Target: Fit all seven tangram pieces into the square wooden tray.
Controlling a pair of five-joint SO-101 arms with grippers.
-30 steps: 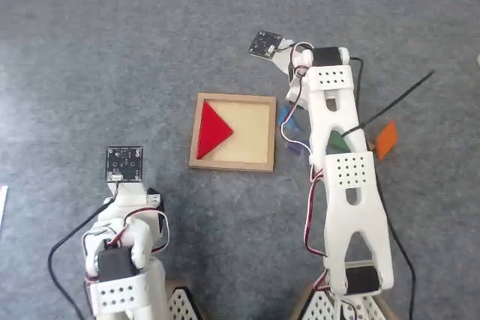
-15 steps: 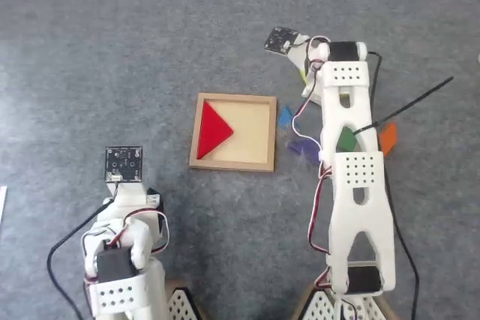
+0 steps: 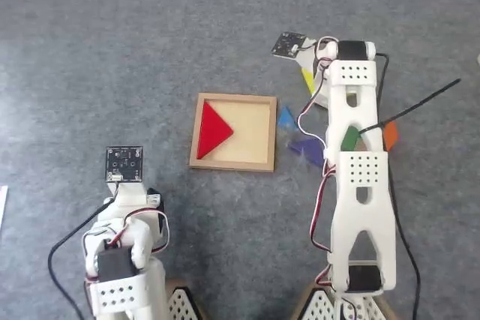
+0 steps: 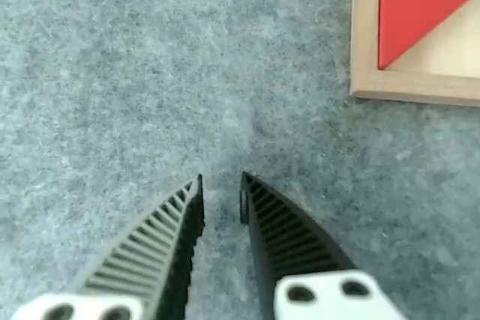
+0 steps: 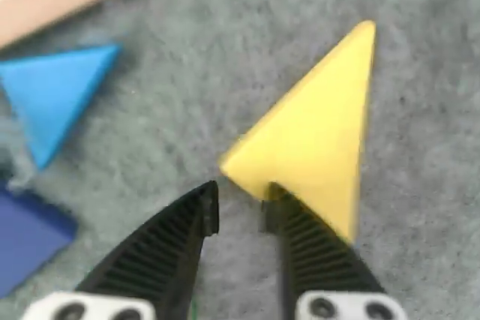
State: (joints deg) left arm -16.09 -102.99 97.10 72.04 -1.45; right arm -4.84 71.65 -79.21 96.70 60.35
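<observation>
My fingers are ribbed matt plastic. The tray is smooth wood; the yellow piece, smooth; the mat, rough felt.

No words, numbers or signs can be read anywhere.
</observation>
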